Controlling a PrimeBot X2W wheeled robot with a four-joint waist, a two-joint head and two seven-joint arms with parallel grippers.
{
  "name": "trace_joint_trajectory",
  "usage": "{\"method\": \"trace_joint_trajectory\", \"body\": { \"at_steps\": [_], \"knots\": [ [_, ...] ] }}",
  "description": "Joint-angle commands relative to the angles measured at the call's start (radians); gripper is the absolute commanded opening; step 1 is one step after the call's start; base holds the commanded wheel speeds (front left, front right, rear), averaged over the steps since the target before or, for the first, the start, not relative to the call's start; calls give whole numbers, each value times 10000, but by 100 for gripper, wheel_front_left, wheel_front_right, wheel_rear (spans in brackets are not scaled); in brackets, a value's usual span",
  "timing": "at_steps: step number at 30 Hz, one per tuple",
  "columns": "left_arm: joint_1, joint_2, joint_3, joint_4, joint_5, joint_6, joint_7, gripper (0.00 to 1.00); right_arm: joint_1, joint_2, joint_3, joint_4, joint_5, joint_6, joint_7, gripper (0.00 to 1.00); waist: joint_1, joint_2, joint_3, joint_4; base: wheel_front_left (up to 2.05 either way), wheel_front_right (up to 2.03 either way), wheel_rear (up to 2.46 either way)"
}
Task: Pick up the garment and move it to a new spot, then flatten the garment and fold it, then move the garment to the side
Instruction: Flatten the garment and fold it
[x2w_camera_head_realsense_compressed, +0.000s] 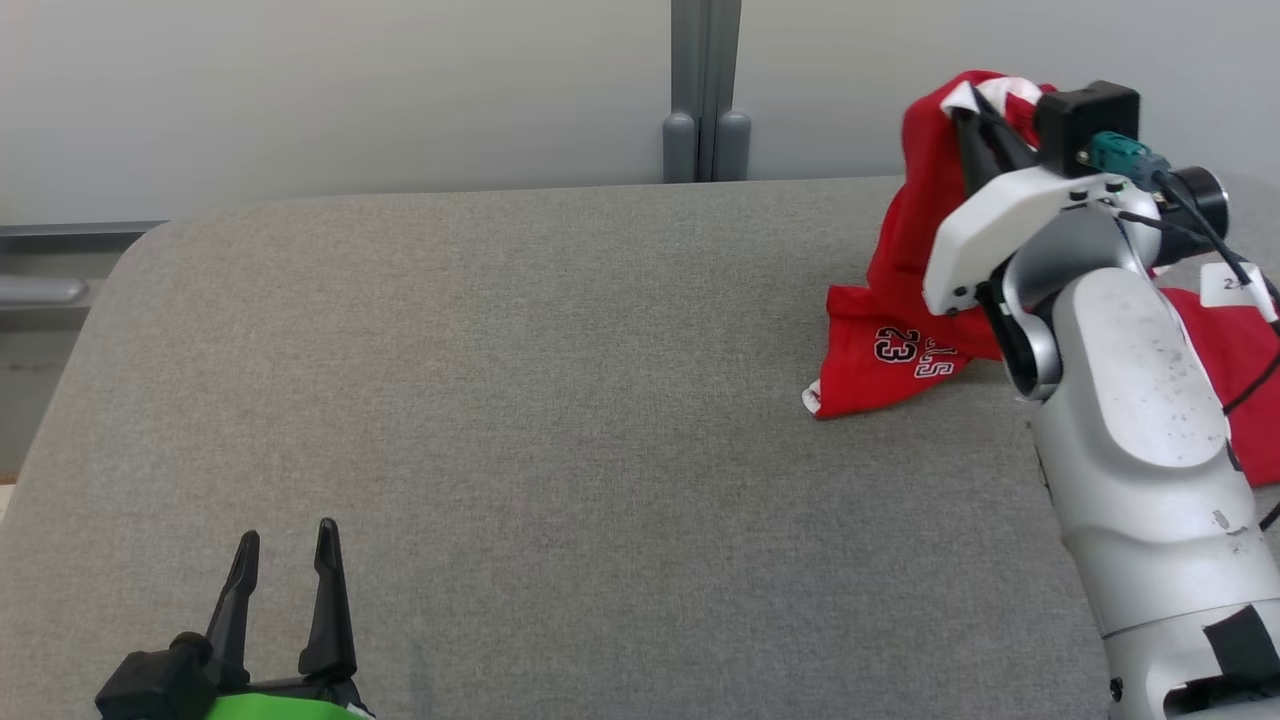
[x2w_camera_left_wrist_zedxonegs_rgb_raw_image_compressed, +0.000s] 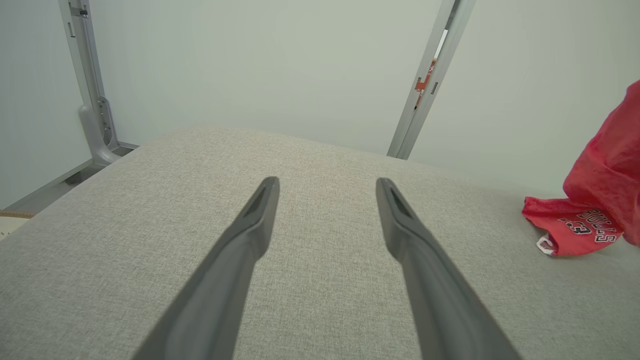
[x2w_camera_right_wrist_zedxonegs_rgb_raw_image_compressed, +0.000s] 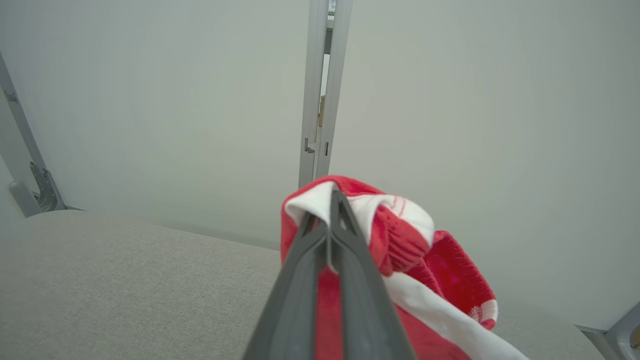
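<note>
1. While the right gripper (x2w_camera_right_wrist_zedxonegs_rgb_raw_image_compressed: 334, 196) pinched a white-trimmed fold of the garment (x2w_camera_head_realsense_compressed: 918, 220), fingers pressed together on the cloth, the rest of the red fabric hung slack below it at the far right of the table (x2w_camera_head_realsense_compressed: 500, 400). The lower hem rested on the grey surface.
2. Largest risk, as judged: the table covering looked coarse. A trailing hem could drag and bunch during the carry, leaving the garment twisted when it came to flattening.
3. Next risk: the grip sat on one small bunched fold near the trim. The weight of the hanging cloth could pull it from the fingertips if the arm moved quickly.
4. Lesser risk: the right forearm (x2w_camera_head_realsense_compressed: 1130, 400) stood in front of part of the garment in the head view, and a black cable (x2w_camera_head_realsense_compressed: 1200, 230) ran by the wrist. Loose cloth might snag there. How much fabric lay behind the arm could not be told.
5. Smallest risk: the left gripper (x2w_camera_head_realsense_compressed: 288, 533) was spread and empty over the near left of the table, well apart from the garment. A one-handed carry gave no second hold if the first slipped.
6. Counts, largest to smallest:
   - table, one
   - grey uprights (x2w_camera_left_wrist_zedxonegs_rgb_raw_image_compressed: 425, 85) behind it, two in the left wrist view
   - garment, one
   - grippers, two
   - printed "23" (x2w_camera_head_realsense_compressed: 897, 345) on the hem, one
</note>
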Motion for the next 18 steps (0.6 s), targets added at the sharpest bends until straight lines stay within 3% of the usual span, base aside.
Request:
{"method": "trace_joint_trajectory", "body": {
  "at_steps": [1,7,11,15,18],
  "knots": [
    [97,18,58,-40,2,7,-19,100,-231,89,340,-200,335,-19,126,0,0,0,22,-33,0,0,0],
    [1,38,40,-65,-12,12,-41,100,-990,408,1386,-534,1872,-19,109,0,0,0,70,-19,0,0,0],
    [-94,26,-4,-95,9,15,-53,100,-1227,460,1479,-631,2491,-19,-301,0,0,0,126,-10,0,0,0],
    [-165,-15,-53,-86,-3,-2,-61,100,-710,448,1441,-250,2310,-19,-181,0,0,0,252,-32,0,0,0],
    [-235,-25,-75,-77,-11,-13,-66,100,-152,83,1139,216,1852,-19,34,0,0,0,364,-71,0,0,0]
  ]
}}
